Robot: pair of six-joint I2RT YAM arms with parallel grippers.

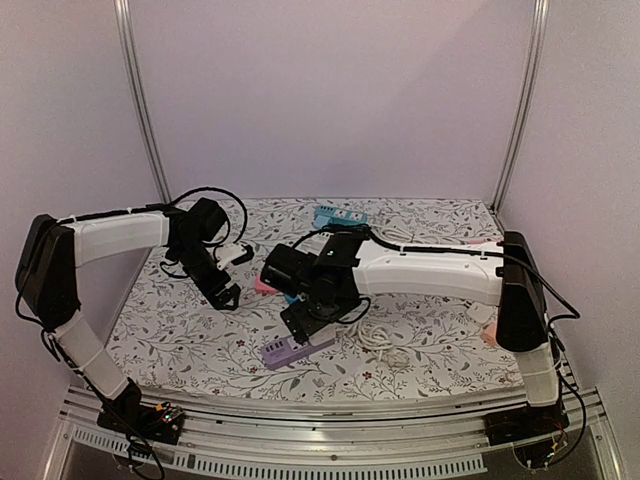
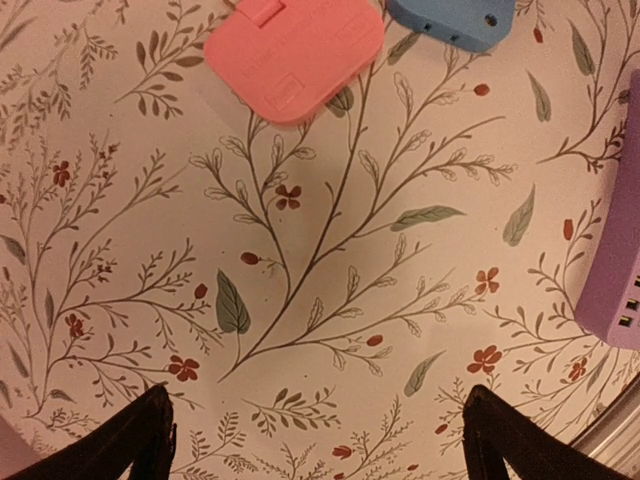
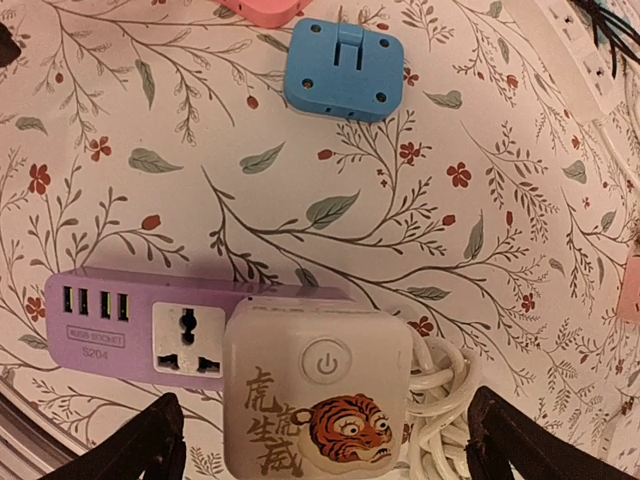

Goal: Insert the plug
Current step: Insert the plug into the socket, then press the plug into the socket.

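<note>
- Plainly, the right jaws stand wide apart, one finger on either side of the white plug block (image 3: 318, 400), gripping nothing. We judge they are spread like this to straddle the block without disturbing it.
- The left jaws are likewise apart and empty, hovering over bare bench (image 2: 330, 300) to the left of the work. They are probably held there to leave the right arm room.
- The plug block, the task's own piece with its tiger picture and power button, sits on the right end of the purple socket strip (image 3: 130, 330), near the front middle of the bench. It looks plugged in, but from above we cannot tell whether it is pushed fully home.
- Its white cord (image 3: 440, 400) lies coiled just right of the block. We think the slack keeps it from tugging the plug.
- Further out we count one purple strip, showing four USB ports and one free universal socket, and one white plug block.
- We also count one blue adapter (image 3: 345, 68) on the far side and one white strip (image 3: 585, 40) at the far right.
- Two pink pieces show in the right wrist view. The nearer-left one is the pink adapter (image 2: 293, 52).
</note>
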